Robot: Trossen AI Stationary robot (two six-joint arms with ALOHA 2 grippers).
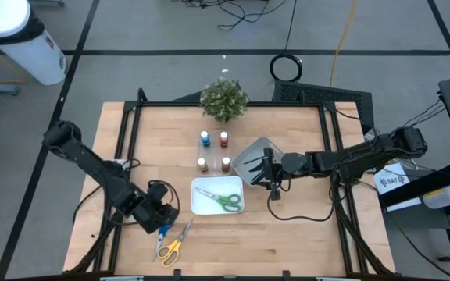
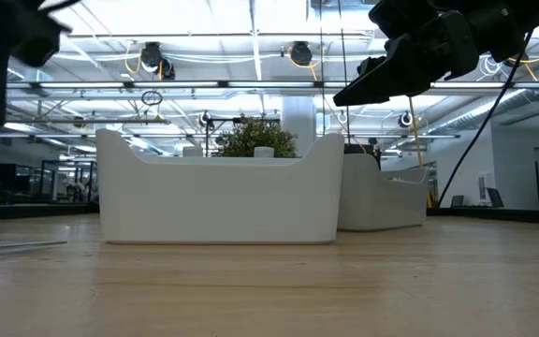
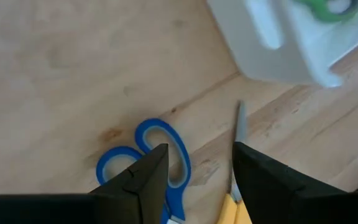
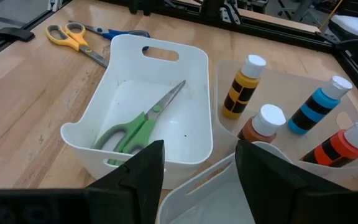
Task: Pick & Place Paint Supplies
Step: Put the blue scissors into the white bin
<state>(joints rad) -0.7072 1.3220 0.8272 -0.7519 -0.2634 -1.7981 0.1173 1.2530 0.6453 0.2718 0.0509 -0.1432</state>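
Start at your left gripper (image 1: 161, 218): it hangs low over the near-left part of the counter (image 1: 303, 234), fingers (image 3: 143, 180) parted with nothing between them. The blue-handled scissors (image 3: 148, 158) lie flat just below it — in the left wrist view one handle loop shows in the gap between the fingers, the other just outside one finger, so the handles, not the blades, are what you would close on. Their long axis runs roughly front to back along the counter, nearly parallel to the yellow-handled scissors (image 1: 173, 245) just beside them on the right. This arm is plainly the nearer one, I judge.

Next over, the white tray (image 1: 200, 204) already holds the green-handled scissors (image 1: 226, 200), lying diagonally. Behind it the four paint bottles (image 1: 214, 152) stand upright in a clear tray.

Your right gripper (image 1: 270, 173) hovers above the grey tray (image 1: 250, 156), fingers (image 4: 138, 168) spread and empty — well apart from the loose scissors
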